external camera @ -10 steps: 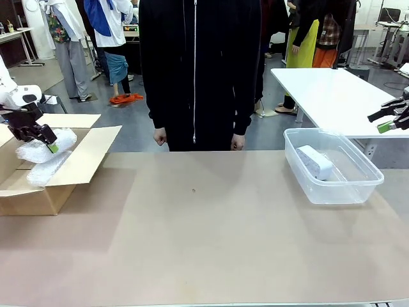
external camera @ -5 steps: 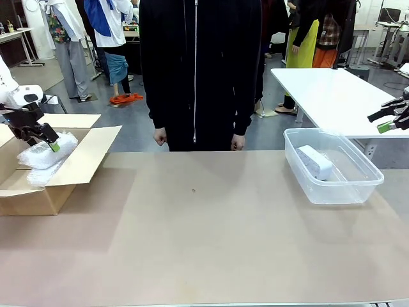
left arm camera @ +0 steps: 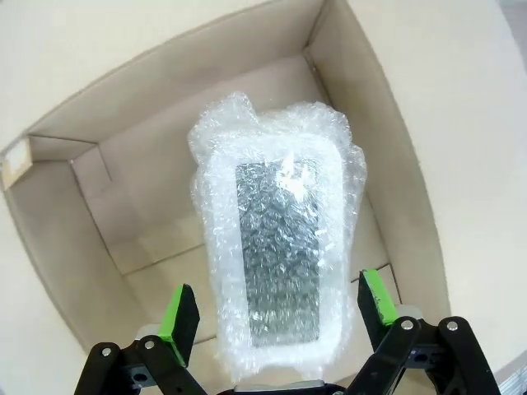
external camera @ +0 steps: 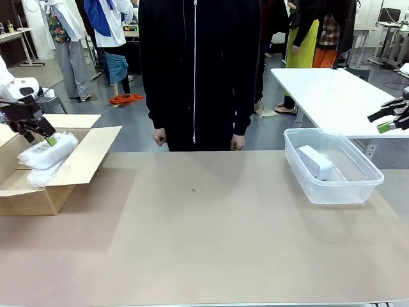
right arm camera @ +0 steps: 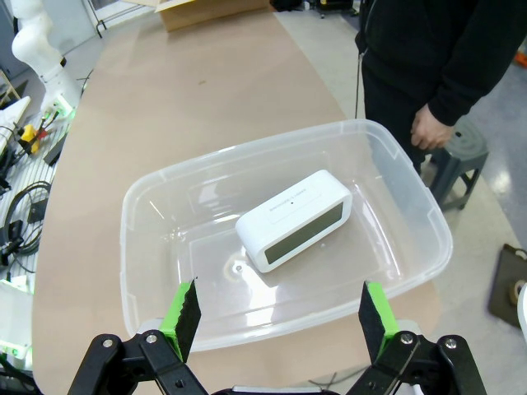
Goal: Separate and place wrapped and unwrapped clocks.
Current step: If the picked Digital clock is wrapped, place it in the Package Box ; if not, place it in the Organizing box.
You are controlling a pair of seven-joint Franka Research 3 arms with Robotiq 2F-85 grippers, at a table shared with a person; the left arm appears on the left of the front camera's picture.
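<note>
Wrapped clock [left arm camera: 276, 255] lies in cardboard box [external camera: 80, 163] at worktop [external camera: 211, 236] left edge, on a 2nd bubble-wrap bundle [external camera: 39, 175]; left hand [left arm camera: 276, 317] above it, fingers apart. Person [external camera: 195, 70] stands mid far side. Bare clock [right arm camera: 295, 219] sits in clear bin [right arm camera: 412, 218] at right; right hand [right arm camera: 280, 317] off to its right, fingers apart. No legible print.

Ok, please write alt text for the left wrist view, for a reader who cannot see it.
A bubble-wrapped clock lies inside an open cardboard box, seen from directly above. The left gripper is open over it, one green pad on each side of the clock's near end.
</note>
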